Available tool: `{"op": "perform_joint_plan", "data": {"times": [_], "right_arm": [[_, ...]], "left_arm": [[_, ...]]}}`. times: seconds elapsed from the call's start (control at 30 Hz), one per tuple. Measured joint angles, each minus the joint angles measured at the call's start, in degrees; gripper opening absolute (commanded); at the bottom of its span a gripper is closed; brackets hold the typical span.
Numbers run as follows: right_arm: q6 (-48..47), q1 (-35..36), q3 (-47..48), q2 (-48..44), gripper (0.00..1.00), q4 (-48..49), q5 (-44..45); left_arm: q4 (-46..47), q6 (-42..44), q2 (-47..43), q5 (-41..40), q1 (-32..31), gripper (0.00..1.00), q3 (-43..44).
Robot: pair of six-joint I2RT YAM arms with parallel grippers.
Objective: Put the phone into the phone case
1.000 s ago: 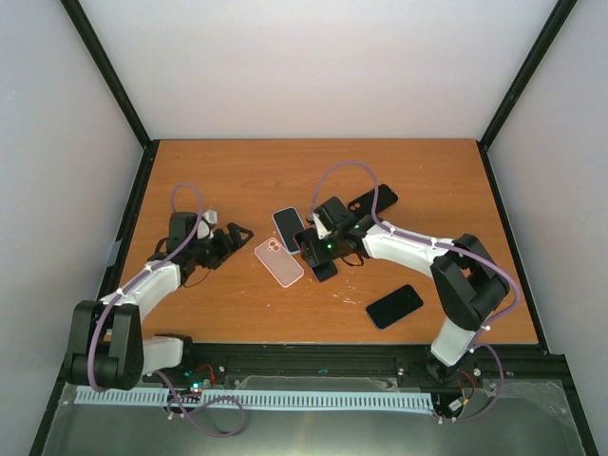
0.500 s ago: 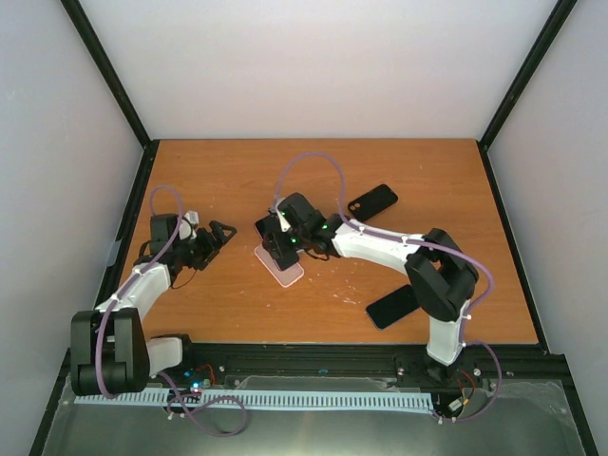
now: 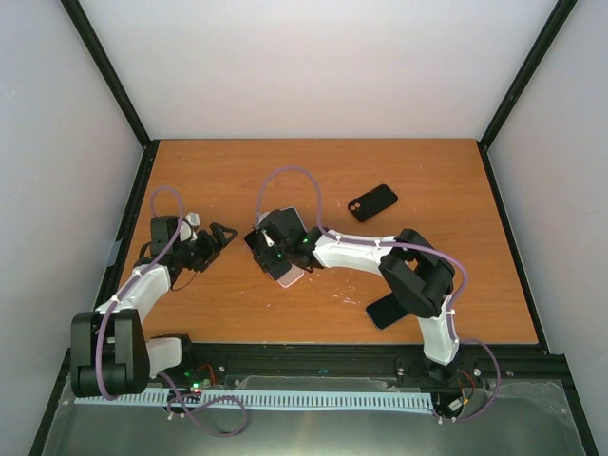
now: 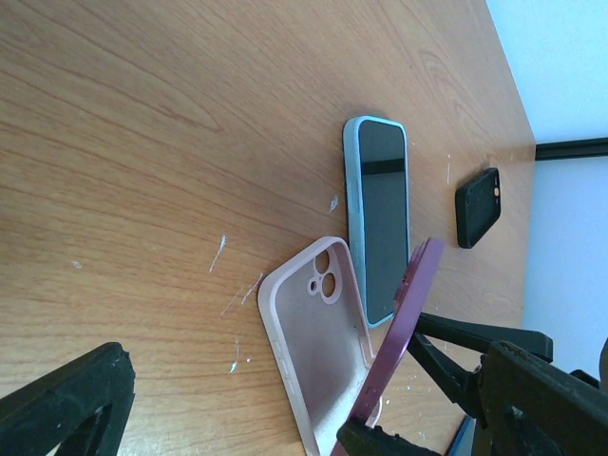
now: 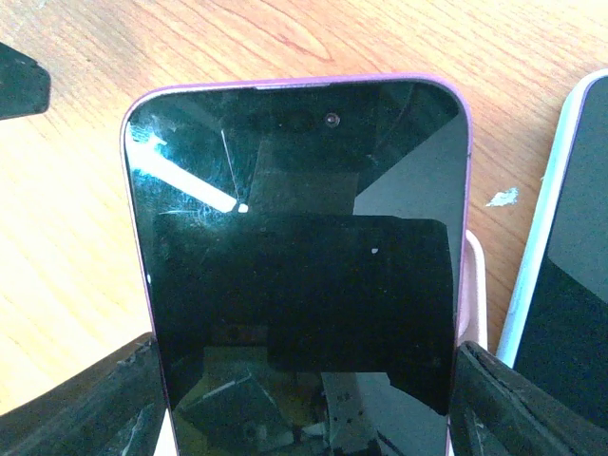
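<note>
Since the right gripper (image 3: pixel 275 245) is clamped on the phone (image 5: pixel 299 237) across its width, one of its fingers (image 5: pixel 90 404) on each long edge near the middle, I treat the grip as fair but not generous. The phone is a stiff slab, glass-faced and probably slick along its purple edges. I judge it light enough to carry, yet likely to pivot between the pads if I press one end down hard. It hangs tilted directly below this gripper over the pink phone case (image 4: pixel 313 351), which lies open side up with its camera cutout toward the phone's far end. I cannot tell whether the phone's lower edge touches the case.

That case looks soft and rubbery, so I expect its lip to flex and grab, and the shell to slide on the table (image 3: pixel 427 171) unless something pins it. My left gripper (image 3: pixel 220 236) sits spread wide and empty, just beside the case on the side away from the right arm, handy for that.

Just to the right of the held phone lies a blue-edged phone (image 4: pixel 380 218), close enough to nudge. A black case (image 3: pixel 372 201) lies well beyond it, and a black phone (image 3: pixel 399 306) sits back by the right arm's elbow. The wood is smooth and flecked with white specks.
</note>
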Motion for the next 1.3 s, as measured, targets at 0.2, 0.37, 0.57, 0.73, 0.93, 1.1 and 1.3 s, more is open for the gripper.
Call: {"op": "perform_joint_plan", "data": {"times": [0.2,0.37,0.57,0.73,0.93,1.1,1.3], "right_arm": [[-1.03,0.24,-2.95,0.0,0.64,2.62,2.49],[-1.7,0.35,-5.53,-0.02,0.64,4.92,4.46],[-2.14,0.72,-8.0,-0.42,0.64,8.11,5.46],[-2.1,1.03,-9.51,-0.74,0.65,10.03,6.25],[-0.35,1.97,-10.56,-1.14,0.67,10.38,9.2],[2.38,3.06,-12.92,-2.82,0.66,10.67,12.35],[6.54,4.61,-15.37,-4.5,0.67,10.45,15.69]], "left_arm": [[0.02,0.17,0.0,0.0,0.0,1.0,-0.37],[0.02,0.15,-0.07,0.02,0.0,0.99,-0.9],[0.09,0.24,-0.33,0.35,0.0,0.97,-1.16],[0.87,0.98,-0.13,1.97,0.0,0.9,-1.44],[3.52,1.2,1.68,5.55,0.0,0.81,-2.6],[5.49,1.2,3.82,8.22,0.0,0.76,-3.5],[6.78,1.36,5.68,10.75,0.0,0.71,-3.56]]}}
